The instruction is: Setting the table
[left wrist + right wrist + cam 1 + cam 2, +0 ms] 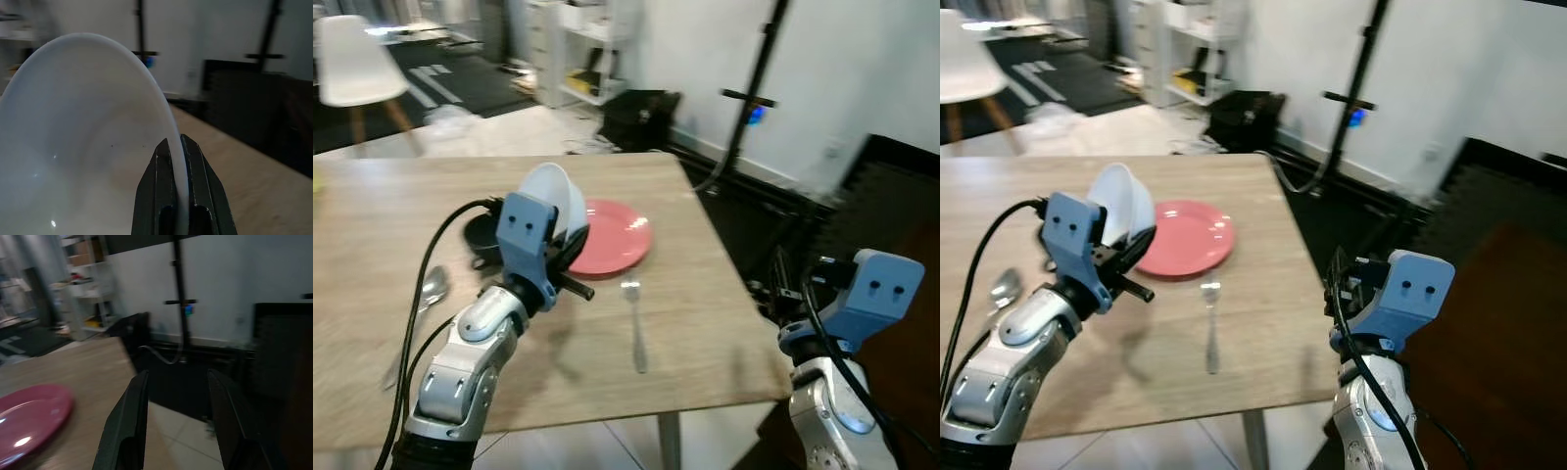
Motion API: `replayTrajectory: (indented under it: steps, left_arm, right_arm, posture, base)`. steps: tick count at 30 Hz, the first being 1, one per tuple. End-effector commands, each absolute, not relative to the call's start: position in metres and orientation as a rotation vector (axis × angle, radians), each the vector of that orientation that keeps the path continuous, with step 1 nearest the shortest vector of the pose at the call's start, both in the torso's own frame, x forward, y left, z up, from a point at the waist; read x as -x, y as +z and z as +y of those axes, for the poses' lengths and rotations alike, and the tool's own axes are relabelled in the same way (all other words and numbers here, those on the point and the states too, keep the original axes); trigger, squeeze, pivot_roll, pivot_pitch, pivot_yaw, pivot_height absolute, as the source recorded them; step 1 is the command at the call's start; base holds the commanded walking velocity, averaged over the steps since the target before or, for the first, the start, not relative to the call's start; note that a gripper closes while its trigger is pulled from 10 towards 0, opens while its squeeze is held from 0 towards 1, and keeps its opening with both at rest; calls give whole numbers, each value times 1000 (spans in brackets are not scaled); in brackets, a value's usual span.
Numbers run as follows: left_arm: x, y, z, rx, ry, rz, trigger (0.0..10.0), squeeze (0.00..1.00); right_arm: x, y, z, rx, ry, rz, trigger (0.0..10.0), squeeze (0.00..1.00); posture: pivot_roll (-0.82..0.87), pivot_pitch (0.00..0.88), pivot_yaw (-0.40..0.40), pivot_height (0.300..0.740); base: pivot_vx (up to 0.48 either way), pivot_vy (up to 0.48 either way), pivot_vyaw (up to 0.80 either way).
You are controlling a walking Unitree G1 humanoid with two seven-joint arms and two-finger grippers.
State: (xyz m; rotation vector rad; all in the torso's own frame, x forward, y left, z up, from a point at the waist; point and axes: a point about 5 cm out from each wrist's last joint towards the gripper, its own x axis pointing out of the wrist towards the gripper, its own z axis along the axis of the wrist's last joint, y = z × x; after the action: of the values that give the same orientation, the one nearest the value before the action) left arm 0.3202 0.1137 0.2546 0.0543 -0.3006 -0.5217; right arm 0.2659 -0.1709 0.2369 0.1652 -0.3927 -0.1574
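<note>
Above the light wooden table (724, 323), beside the round pink plate (612, 236), the left gripper (179, 161) pinches the rim of a tilted white plastic bowl (553, 199). Off the table's edge, the right gripper (178, 406) hangs spread, holding nothing.

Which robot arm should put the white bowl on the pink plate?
Left. Its end effector already pinches the white bowl by the rim, right beside the pink plate. The right end effector is open, holding nothing, off past the table edge.
</note>
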Motion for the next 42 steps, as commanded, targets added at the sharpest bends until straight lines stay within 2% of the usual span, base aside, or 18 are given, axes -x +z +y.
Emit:
replayTrajectory:
  steps: [1, 42]
  left_arm:
    - [-320, 256, 108, -76, -536, -316, 10000, 0]
    - [-323, 251, 101, -93, -567, -310, 10000, 0]
  right_arm:
    - [-264, 235, -173, -171, -168, -385, 10000, 0]
    - [-265, 232, -174, -164, -177, -376, 10000, 0]
  posture:
    - [7, 72, 28, 740]
    - [3, 60, 36, 740]
  base:
    - [0, 0, -800]
    - [0, 0, -800]
